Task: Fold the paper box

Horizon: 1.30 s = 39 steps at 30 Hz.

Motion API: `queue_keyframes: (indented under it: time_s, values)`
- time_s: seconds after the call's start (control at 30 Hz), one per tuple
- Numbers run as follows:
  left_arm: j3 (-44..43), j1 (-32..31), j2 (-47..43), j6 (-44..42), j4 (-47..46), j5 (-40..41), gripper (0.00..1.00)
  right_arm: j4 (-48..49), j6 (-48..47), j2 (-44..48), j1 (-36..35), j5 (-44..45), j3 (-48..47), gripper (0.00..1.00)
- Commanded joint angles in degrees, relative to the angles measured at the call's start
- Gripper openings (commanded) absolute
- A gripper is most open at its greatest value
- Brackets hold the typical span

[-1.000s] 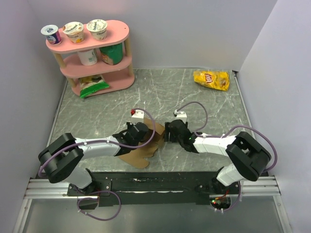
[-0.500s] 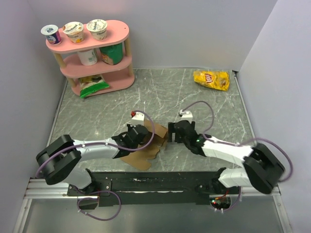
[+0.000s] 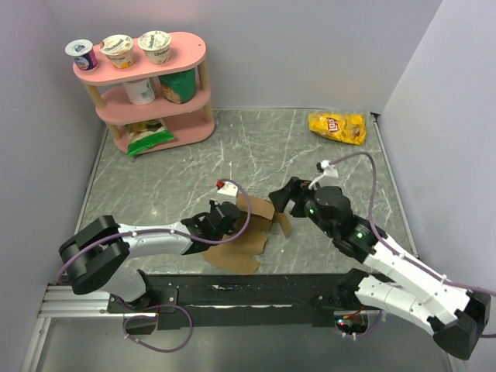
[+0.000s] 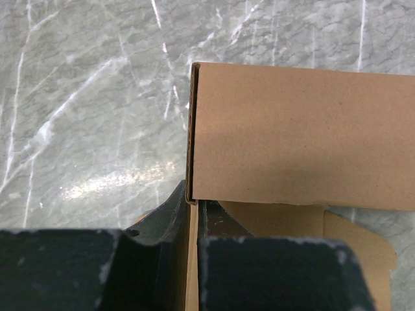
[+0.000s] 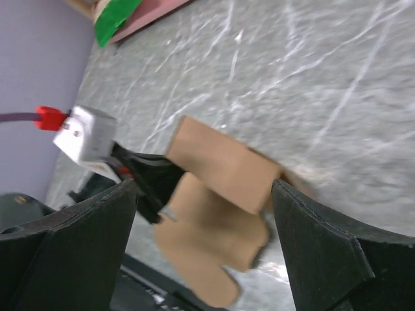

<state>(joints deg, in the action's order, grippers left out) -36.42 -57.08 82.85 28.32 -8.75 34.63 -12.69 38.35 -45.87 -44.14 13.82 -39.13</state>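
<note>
You're only partway: your left end effector (image 3: 222, 217) pinches a raised panel of the paper box (image 3: 236, 252) at the worktop's (image 3: 310, 155) near middle, the right end effector (image 3: 287, 198) gapes empty, and the flaps lie unfolded.

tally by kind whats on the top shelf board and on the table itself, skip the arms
cups: 3
chip bag: 1
paper box: 1
pink shelf: 1
total: 6
</note>
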Motion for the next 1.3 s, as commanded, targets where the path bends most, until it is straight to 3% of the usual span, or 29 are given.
queue_keyframes:
  time_s: [0.0,0.4,1.13,1.27]
  values:
    - [-2.3,-1.6,2.3,3.0,3.9,0.3,0.01,-2.8,5.9,-8.1,0.1,-6.1,-5.3,0.92]
    - [-3.4,-2.8,2.8,4.0,3.8,0.7,0.01,6.2,14.3,-15.7,1.7,-11.5,1.8,0.89]
    - [-3.9,-4.6,4.8,5.0,4.1,1.2,0.01,26.4,16.9,-26.5,7.9,-21.0,5.8,0.88]
    - [-4.0,-4.6,4.8,5.3,4.2,1.2,0.01,28.4,17.3,-27.8,8.1,-22.3,5.7,0.81]
